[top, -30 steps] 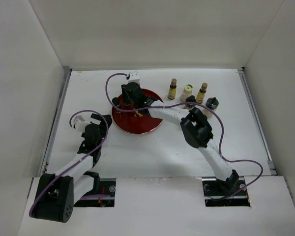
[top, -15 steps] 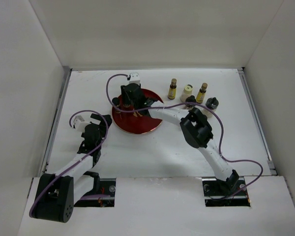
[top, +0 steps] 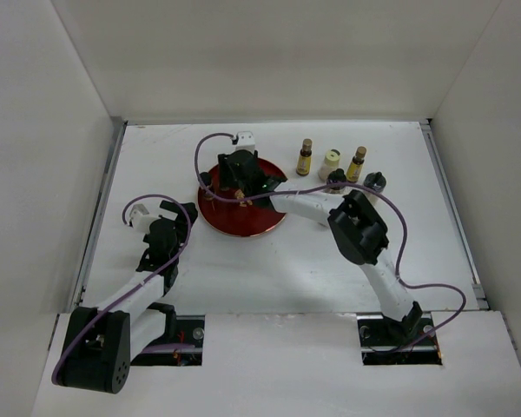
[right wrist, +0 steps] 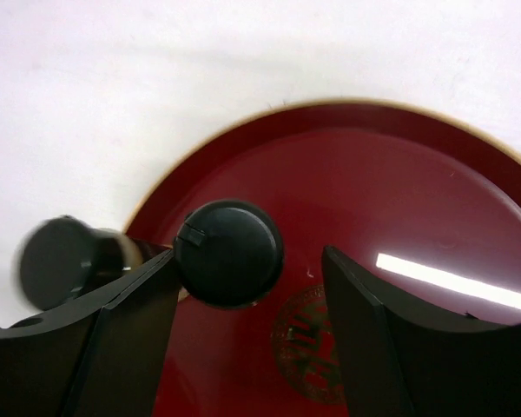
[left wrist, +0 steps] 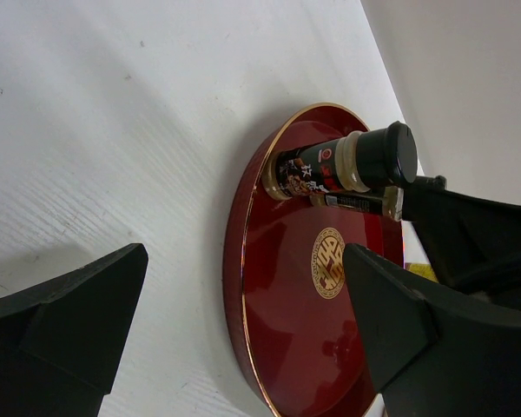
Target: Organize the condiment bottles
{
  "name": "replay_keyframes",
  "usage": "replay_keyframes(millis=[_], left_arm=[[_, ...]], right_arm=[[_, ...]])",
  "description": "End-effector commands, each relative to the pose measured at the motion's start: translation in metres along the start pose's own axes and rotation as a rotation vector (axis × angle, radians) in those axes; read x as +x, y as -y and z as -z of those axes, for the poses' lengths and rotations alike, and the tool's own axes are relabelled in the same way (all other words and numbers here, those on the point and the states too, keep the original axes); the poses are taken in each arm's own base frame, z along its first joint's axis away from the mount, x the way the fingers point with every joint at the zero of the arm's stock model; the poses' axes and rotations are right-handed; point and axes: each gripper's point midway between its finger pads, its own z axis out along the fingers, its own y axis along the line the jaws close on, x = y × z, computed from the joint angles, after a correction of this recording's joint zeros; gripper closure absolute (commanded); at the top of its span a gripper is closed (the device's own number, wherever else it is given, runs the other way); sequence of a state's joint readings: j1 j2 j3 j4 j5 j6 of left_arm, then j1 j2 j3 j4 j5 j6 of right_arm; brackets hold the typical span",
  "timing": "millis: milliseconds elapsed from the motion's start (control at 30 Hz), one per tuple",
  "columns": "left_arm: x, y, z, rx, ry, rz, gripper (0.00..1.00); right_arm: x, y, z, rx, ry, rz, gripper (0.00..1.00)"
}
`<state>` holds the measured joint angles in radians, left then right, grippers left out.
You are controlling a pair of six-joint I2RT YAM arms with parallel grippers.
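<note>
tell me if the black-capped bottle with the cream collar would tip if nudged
Probably: the black-capped bottle looks tall and narrow, so a push near the cap could topple it. The red tray looks glossy, so it might slide instead. Being round, it would likely roll if toppled.

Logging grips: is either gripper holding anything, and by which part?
Nothing is held. The right gripper stands open around a black-capped bottle on the red tray; the left gripper is open and empty.

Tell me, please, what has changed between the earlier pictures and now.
The right gripper opened its jaws, letting go of the black-capped bottle, which stands on the red tray, and its arm swung slightly right. The left gripper, open, and the row of bottles kept their places.
</note>
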<state>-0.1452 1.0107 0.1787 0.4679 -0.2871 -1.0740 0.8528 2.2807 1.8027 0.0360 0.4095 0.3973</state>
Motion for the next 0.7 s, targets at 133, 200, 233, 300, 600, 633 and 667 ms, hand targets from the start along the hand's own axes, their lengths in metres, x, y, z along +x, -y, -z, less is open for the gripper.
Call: replay_keyframes(millis=[133, 200, 233, 300, 600, 633, 667], left_arm=[[-0.007, 0.014, 0.000, 0.050, 0.027, 0.011, 0.00], [-0.009, 0.017, 0.001, 0.061, 0.030, 0.011, 0.00], [-0.010, 0.018, 0.001, 0.063, 0.035, 0.010, 0.00], [-0.009, 0.015, 0.001, 0.054, 0.035, 0.010, 0.00], [-0.009, 0.017, 0.001, 0.060, 0.030, 0.012, 0.00], [-0.009, 0.018, 0.001, 0.063, 0.033, 0.010, 0.00], [-0.009, 0.017, 0.001, 0.061, 0.035, 0.010, 0.00]], right_arm=[[-0.095, -0.036, 0.055, -0.130, 0.187, -0.109, 0.27], [-0.100, -0.036, 0.060, -0.136, 0.197, -0.114, 0.27], [-0.100, -0.035, 0.062, -0.136, 0.198, -0.116, 0.27], [-0.103, -0.036, 0.067, -0.146, 0.201, -0.119, 0.28], [-0.123, 0.044, 0.083, -0.022, 0.232, -0.124, 0.51], [-0.124, 0.059, 0.084, 0.008, 0.235, -0.121, 0.55], [-0.127, 0.076, 0.085, 0.047, 0.238, -0.117, 0.59]])
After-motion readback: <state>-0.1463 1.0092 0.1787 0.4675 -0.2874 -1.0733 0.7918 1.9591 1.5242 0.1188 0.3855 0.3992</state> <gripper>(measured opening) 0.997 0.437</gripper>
